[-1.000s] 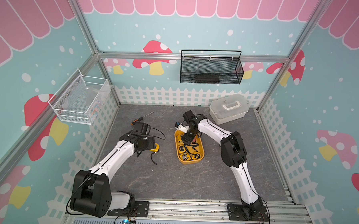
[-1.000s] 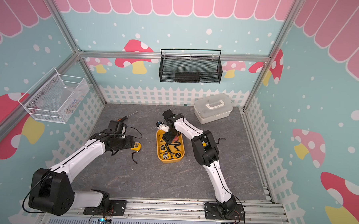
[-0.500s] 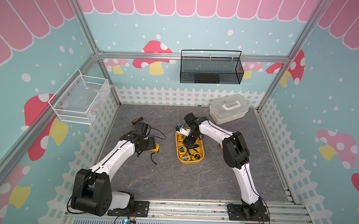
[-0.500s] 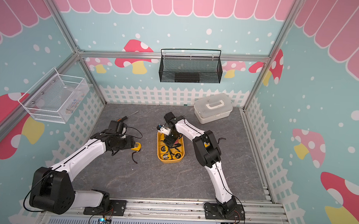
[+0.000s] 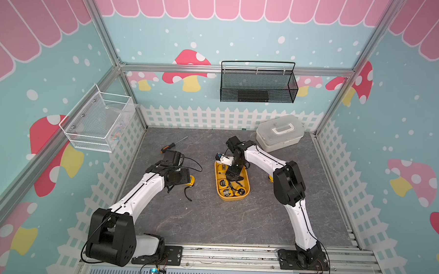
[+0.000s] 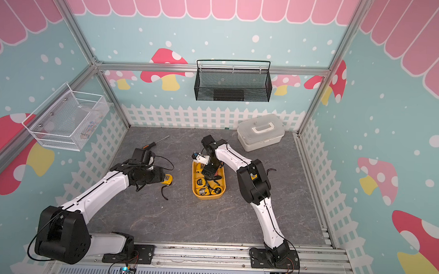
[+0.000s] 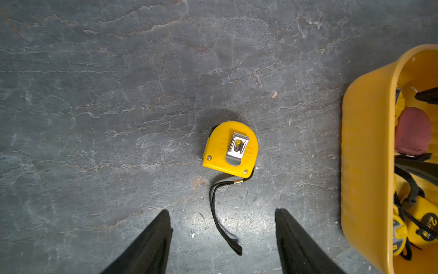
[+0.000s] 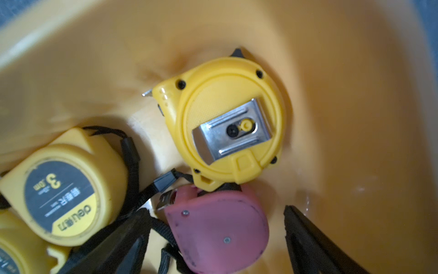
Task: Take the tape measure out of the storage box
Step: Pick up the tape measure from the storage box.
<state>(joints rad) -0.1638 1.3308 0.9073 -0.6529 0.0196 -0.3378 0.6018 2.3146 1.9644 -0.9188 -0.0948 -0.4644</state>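
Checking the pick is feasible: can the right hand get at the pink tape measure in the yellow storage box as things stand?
Probably yes. The right hand is open inside the storage box, straddling the pink tape measure. Black straps crowd one side and might snag.

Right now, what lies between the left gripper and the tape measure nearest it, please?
Only its black strap on bare tabletop, as the left wrist view shows.

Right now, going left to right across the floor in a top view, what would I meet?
Screwdriver → loose tape measure → storage box → white case.
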